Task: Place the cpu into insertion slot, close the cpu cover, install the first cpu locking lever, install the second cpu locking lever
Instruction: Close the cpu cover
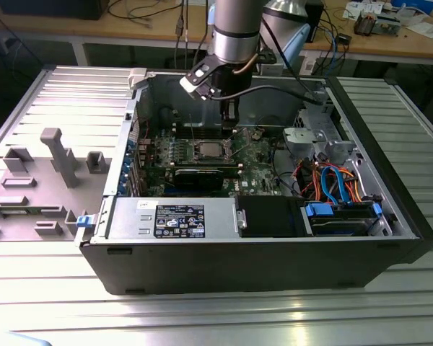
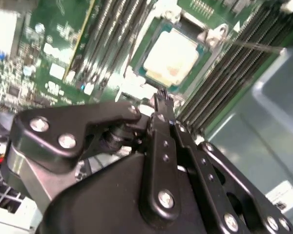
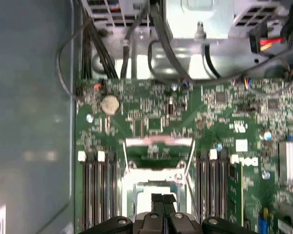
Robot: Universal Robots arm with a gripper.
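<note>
The cpu (image 2: 173, 52), a small square chip with a silver top, lies in the socket on the green motherboard (image 1: 256, 155); it also shows in the exterior view (image 1: 206, 151). The cpu cover (image 3: 158, 144), a thin metal frame with a square window, stands swung open beyond the socket. A thin wire locking lever (image 2: 256, 46) sticks out beside the socket, unlatched. My gripper (image 2: 162, 93) hovers just above the socket's edge next to the cpu, its black fingers pressed together and shut on nothing. It also appears in the first wrist view (image 3: 158, 199) and the exterior view (image 1: 229, 124).
The motherboard sits inside an open computer case (image 1: 411, 209). Memory slots (image 3: 95, 195) flank the socket on both sides. A labelled power supply (image 1: 179, 220) and drive bays with coloured cables (image 1: 332, 180) fill the near side. A grey fixture (image 1: 61, 155) stands at the exterior view's left.
</note>
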